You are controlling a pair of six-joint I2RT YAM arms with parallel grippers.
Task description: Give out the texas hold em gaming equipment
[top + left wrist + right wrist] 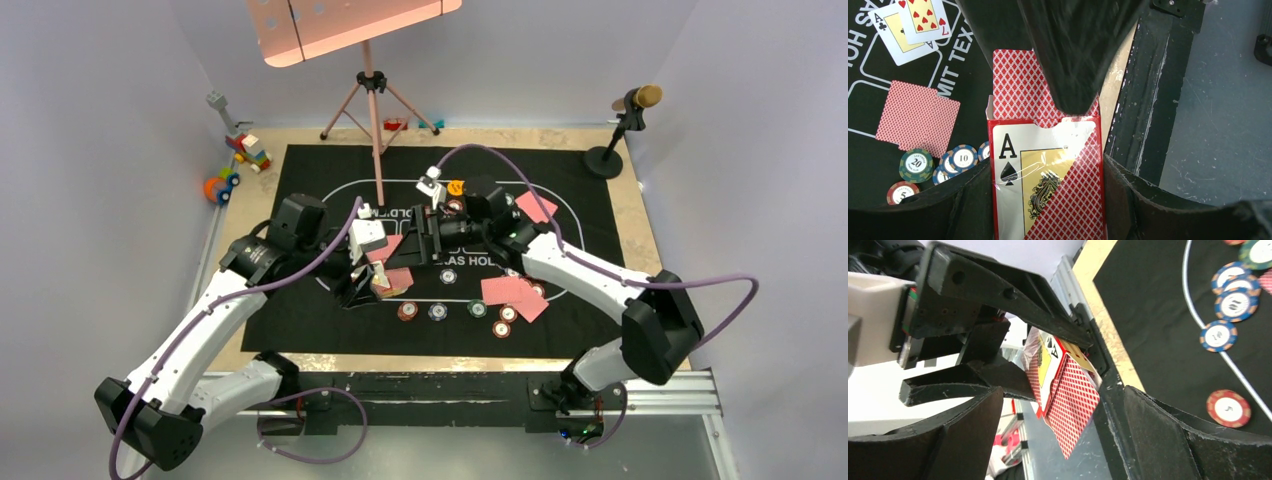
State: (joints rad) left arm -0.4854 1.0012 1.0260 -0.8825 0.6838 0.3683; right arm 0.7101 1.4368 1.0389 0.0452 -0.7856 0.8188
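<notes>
A: Main risk from here?
B: Pulling out several cards at once, or the whole deck (1015, 85), if the right gripper (1063, 390) bites too deep. Also yanking the card box (1048, 195) out of the left gripper (1047, 165), or scattering cards past the mat (590, 250).
A: Hold on the box?
B: Left jaws closed on its two long edges, box upright in the air above the left-centre of the mat, mouth open, red backs poking out.
A: Right side?
B: Spread wide, straddling those exposed cards. Holding nothing yet, by the look of it; contact by one finger impossible to judge.
A: Counts?
B: One box. Two face-up cards: ace of clubs (890, 37) and seven of hearts (923, 17). Face-down cards (510, 292) in at least three patches from above, exact number unreadable. Chips (438, 311): at least eight visible from above, some partly under cards. One orange button disc (455, 187). No blue button disc spotted.
</notes>
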